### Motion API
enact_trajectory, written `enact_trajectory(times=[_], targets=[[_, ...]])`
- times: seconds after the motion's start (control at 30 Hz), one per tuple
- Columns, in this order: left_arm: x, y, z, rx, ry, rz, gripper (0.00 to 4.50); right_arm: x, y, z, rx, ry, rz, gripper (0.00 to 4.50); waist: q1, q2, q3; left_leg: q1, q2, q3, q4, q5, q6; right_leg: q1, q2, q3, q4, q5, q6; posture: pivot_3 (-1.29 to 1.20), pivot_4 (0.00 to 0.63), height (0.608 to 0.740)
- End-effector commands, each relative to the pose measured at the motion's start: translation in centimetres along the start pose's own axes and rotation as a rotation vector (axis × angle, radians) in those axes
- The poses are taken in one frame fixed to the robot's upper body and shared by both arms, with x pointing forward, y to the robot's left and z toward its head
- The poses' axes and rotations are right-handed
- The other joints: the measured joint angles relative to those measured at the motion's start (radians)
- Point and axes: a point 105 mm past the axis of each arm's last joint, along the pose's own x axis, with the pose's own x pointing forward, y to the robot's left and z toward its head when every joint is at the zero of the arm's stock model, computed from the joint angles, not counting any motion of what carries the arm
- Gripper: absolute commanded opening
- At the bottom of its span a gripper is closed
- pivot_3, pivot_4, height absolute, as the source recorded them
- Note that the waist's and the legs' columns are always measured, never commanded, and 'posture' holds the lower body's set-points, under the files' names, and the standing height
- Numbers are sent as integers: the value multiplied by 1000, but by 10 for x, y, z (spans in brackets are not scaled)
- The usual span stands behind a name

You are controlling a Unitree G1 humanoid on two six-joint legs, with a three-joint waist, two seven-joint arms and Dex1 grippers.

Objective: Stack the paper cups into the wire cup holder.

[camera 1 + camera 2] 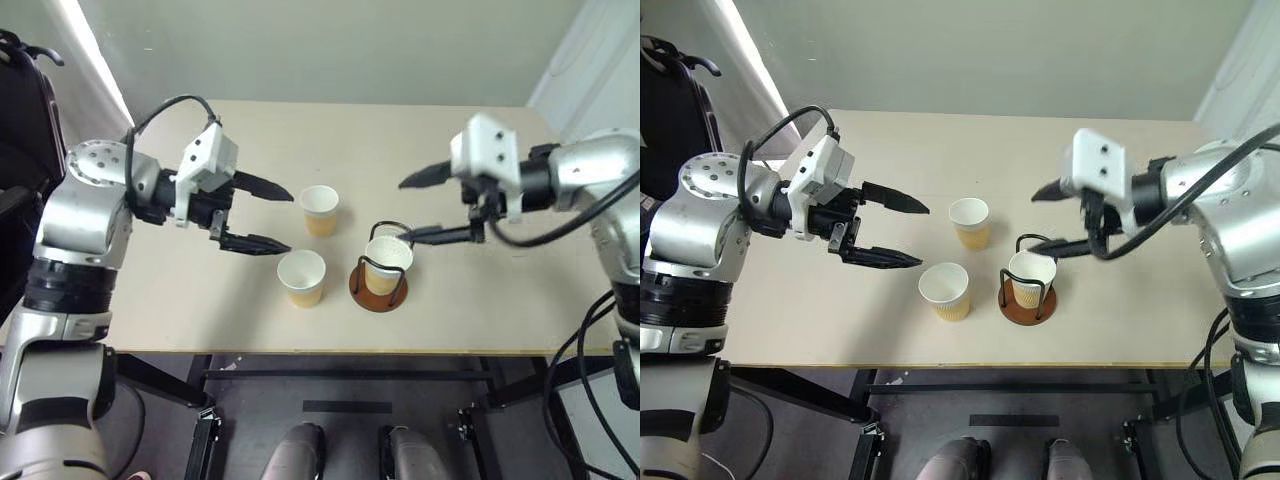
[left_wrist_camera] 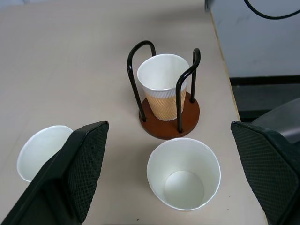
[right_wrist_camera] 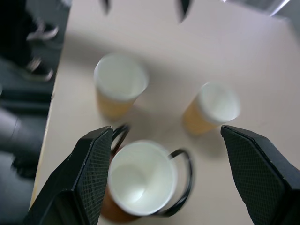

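One paper cup (image 1: 388,264) sits in the wire cup holder (image 1: 379,287); right gripper (image 1: 413,208) (jaws apart, empty) hovers at its one o'clock, left gripper (image 1: 278,218) likewise spread, ready for the others.

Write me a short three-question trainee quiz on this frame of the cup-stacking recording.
1. How many paper cups stand loose on the table, outside the wire cup holder?
2. True or false: the cup in the holder lies tipped on its side.
3. Which gripper is above the holder? A) the left gripper B) the right gripper

Key
1. Two: the near cup and the far cup.
2. False; it sits upright between the wire loops.
3. B; its fingers are spread and hold nothing. The left one, also open and empty, hovers beside the loose cups.
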Motion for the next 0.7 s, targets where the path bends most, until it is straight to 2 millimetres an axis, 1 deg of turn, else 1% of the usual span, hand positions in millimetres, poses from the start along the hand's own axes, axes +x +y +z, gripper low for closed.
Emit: enact_trajectory(times=[0.03, 0.2, 0.27, 0.37, 0.5, 0.7], targets=[[-6, -11, 1, 89, 94, -30, 4500, -11, 4, 20, 22, -75, -14, 3710, -1, 0, 0, 0, 0, 0, 0, 0, 0, 0, 0, 0, 0, 0, -1, 0, 150, 740], [-8, -23, -16, 139, 223, -86, 4500, -12, 8, 20, 51, -88, -22, 3710, -1, 0, 0, 0, 0, 0, -1, 0, -1, -1, 0, 0, 2, -1, -1, 0, 150, 740], [-5, -29, -18, 133, 221, -114, 4500, -10, 9, 22, 61, -108, -22, 3710, -1, 0, 0, 1, 0, 0, 0, 0, -1, -1, 0, 0, 2, -1, -1, 0, 150, 740], [1, -35, -15, 114, 194, -146, 4500, -7, 10, 25, 62, -125, -27, 3710, -1, 0, 0, 0, 0, -1, 0, 0, -1, -1, 0, 0, 2, -2, -1, 0, 150, 740], [4, -37, -17, 99, 204, -174, 4500, 0, 14, 24, 58, -127, -19, 3710, -1, 0, 0, 0, 0, 0, 0, 0, -1, -1, 0, 0, 2, -2, -2, 0, 150, 740], [3, -37, -33, 110, 288, -212, 4500, 14, 22, 20, 54, -123, 10, 3710, -3, 0, 0, 0, 0, -1, 0, -1, -2, -2, 0, 0, 3, -2, -2, 0, 150, 740]])
